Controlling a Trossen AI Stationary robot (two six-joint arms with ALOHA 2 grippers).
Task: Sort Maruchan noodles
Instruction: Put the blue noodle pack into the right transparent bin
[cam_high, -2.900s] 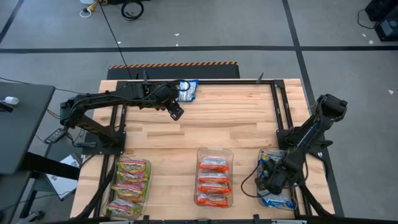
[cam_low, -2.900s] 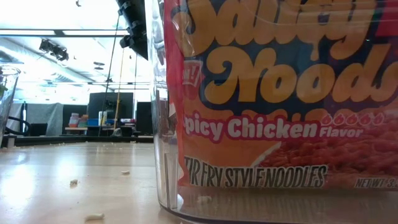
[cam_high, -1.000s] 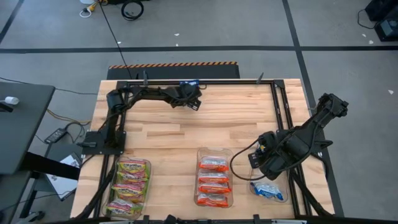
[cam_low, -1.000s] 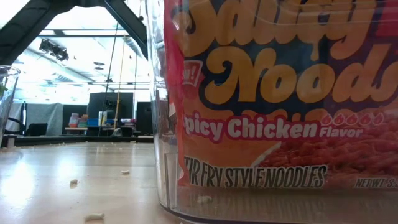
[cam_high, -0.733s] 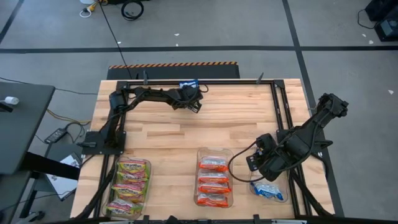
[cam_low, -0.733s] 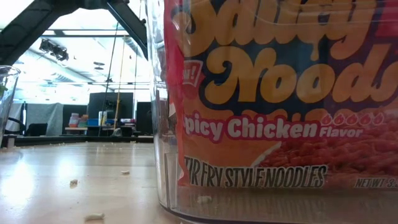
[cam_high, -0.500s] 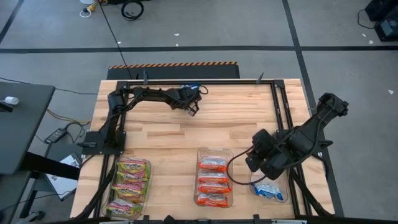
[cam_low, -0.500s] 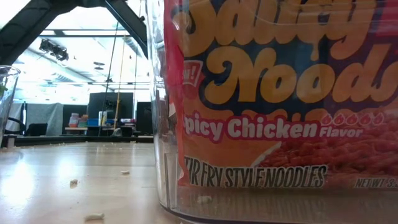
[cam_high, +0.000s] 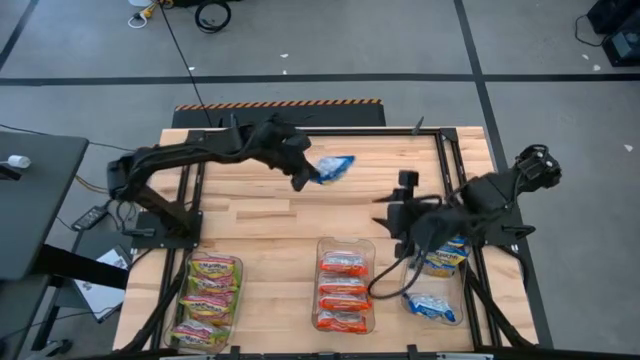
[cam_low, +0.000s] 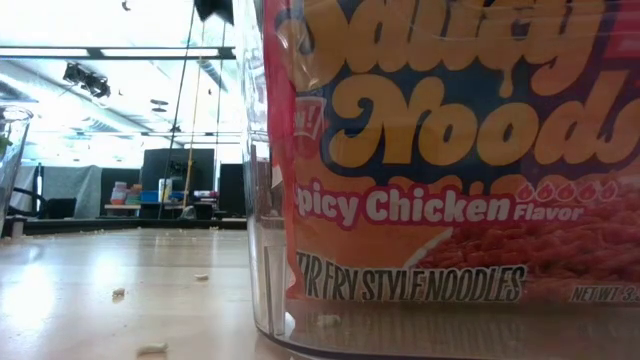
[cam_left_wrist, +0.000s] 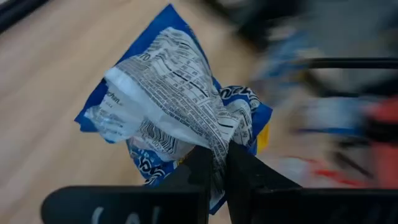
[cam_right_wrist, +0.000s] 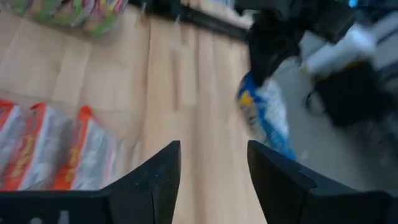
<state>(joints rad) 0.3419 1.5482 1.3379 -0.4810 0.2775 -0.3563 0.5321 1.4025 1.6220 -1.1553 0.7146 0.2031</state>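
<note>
Now the blue packet (cam_high: 334, 167) is held off the table, pinched by one crumpled edge in the left claw (cam_high: 305, 178), whose fingers (cam_left_wrist: 200, 163) are pressed together on the wrapper. In the left wrist view the packet hangs away from the fingertips, its long axis running roughly outward from the claw. It is carried over the far middle of the wooden table (cam_high: 370, 190). The clear bin with blue packets (cam_high: 437, 300) lies at the near right corner, well apart from the held packet and diagonally across the table. The right claw (cam_high: 396, 216), with its fingers (cam_right_wrist: 158, 171) spread and nothing between them, is stationed between packet and bin, and is judged the nearer arm to that bin. The orange packets (cam_high: 343, 293) and the green packets (cam_high: 207, 298) are already seated in their own bins.
</note>
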